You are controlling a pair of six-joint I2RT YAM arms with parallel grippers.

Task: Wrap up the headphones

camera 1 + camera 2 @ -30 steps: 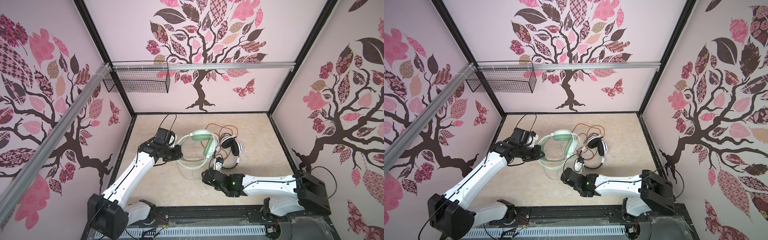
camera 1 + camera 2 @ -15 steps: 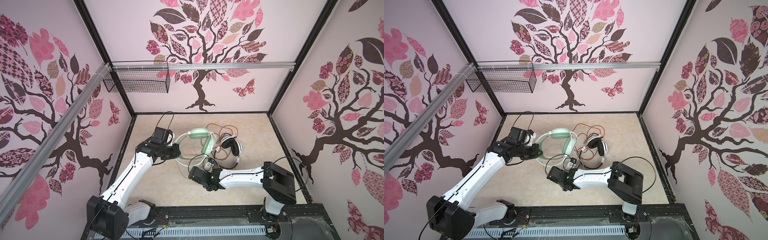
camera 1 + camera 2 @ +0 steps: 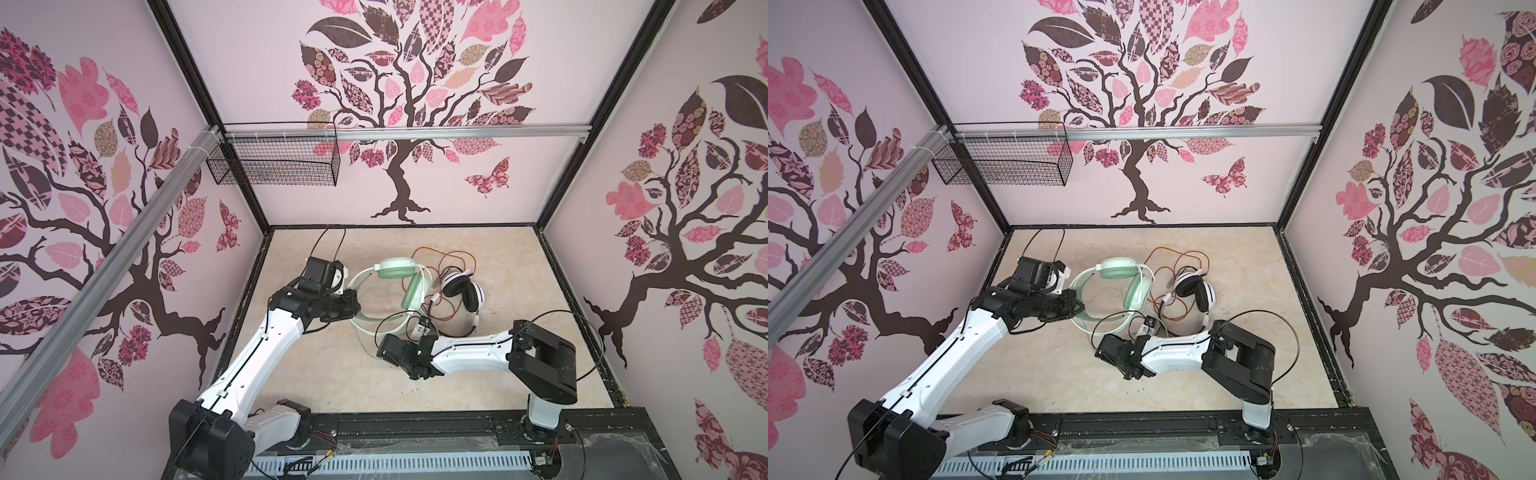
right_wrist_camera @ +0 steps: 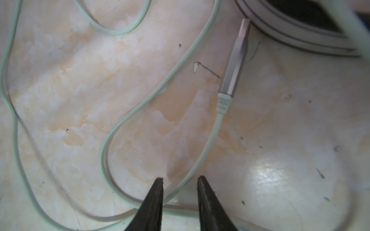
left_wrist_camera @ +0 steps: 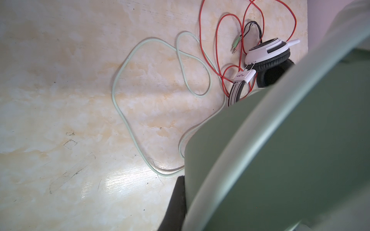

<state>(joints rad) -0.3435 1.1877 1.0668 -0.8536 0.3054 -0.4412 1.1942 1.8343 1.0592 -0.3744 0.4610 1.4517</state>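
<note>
At the centre of both top views, the mint-green headphones (image 3: pixel 394 269) are held above the table (image 3: pixel 316 374) just left of the white headphones (image 3: pixel 462 290), cords overlapping. The left gripper (image 3: pixel 354 308) is pinched onto the mint headband's left side. Low in the right wrist view, the right gripper (image 4: pixel 180 180) stands spread, the pale cord (image 4: pixel 210 144) running between its tips.

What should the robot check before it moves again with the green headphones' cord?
1. Left hand grips the green headphones by the band: ok.
2. Pale cord runs between the right hand fingertips: ok.
3. Right hand closed on the pale cord: not ok, fingers apart.
4. Plug in sight on the table: ok.
5. Pale cord clear of the orange cord: not ok, they cross.
</note>
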